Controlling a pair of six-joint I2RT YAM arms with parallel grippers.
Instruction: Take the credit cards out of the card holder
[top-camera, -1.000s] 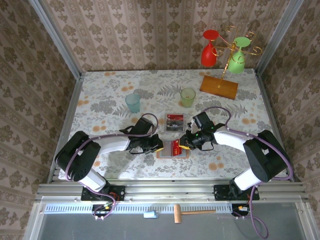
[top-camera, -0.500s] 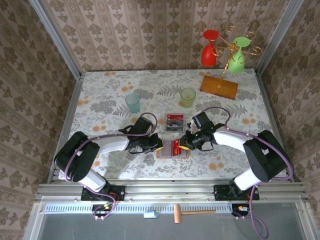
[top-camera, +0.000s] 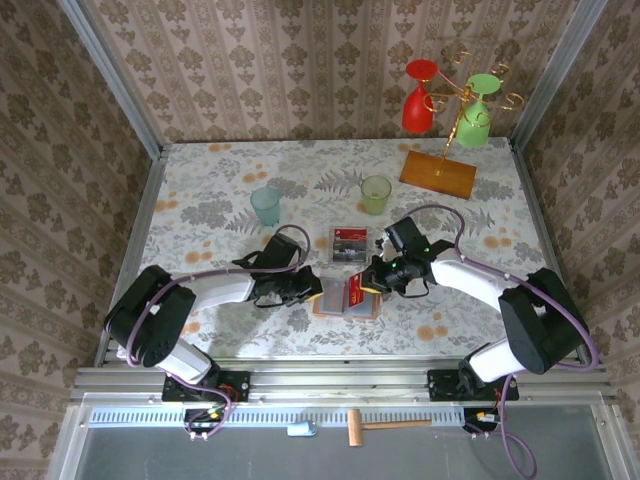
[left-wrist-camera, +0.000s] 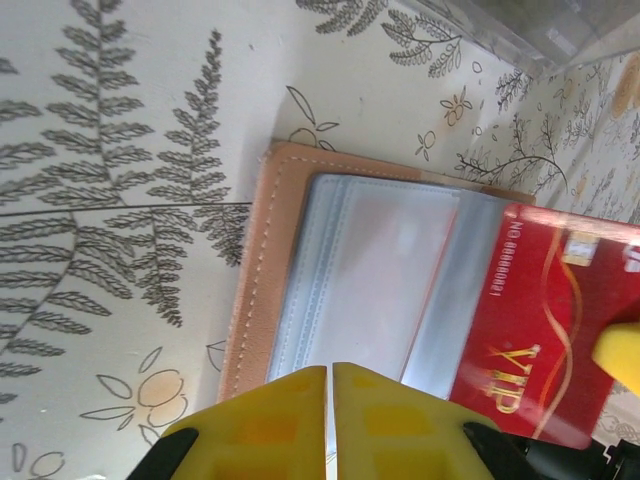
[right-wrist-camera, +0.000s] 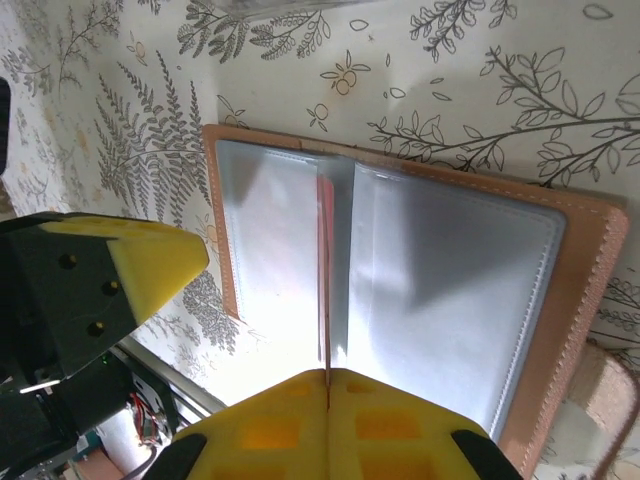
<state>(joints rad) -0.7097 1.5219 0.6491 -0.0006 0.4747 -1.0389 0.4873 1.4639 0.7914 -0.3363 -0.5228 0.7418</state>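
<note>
The card holder (top-camera: 340, 299) lies open on the table, salmon-pink border (left-wrist-camera: 250, 280) around grey-blue pockets (right-wrist-camera: 440, 270). My right gripper (top-camera: 372, 286) (right-wrist-camera: 327, 376) is shut on a red credit card (top-camera: 357, 290), which stands edge-on (right-wrist-camera: 324, 260) above the holder's fold. In the left wrist view the card's red face with gold "VIP" lettering (left-wrist-camera: 540, 320) shows at the right. My left gripper (top-camera: 314, 291) (left-wrist-camera: 331, 371) is nearly shut, with its tips down over the holder's left pocket. No more cards can be seen in the pockets.
A clear plastic tray (top-camera: 348, 244) with a dark red card in it sits just behind the holder. Further back stand a blue cup (top-camera: 266, 206), a green cup (top-camera: 376, 193) and a glass stand on an orange base (top-camera: 438, 173) at the far right.
The right gripper has closed on the red card and drawn it up a little. The left gripper has stayed in place.
</note>
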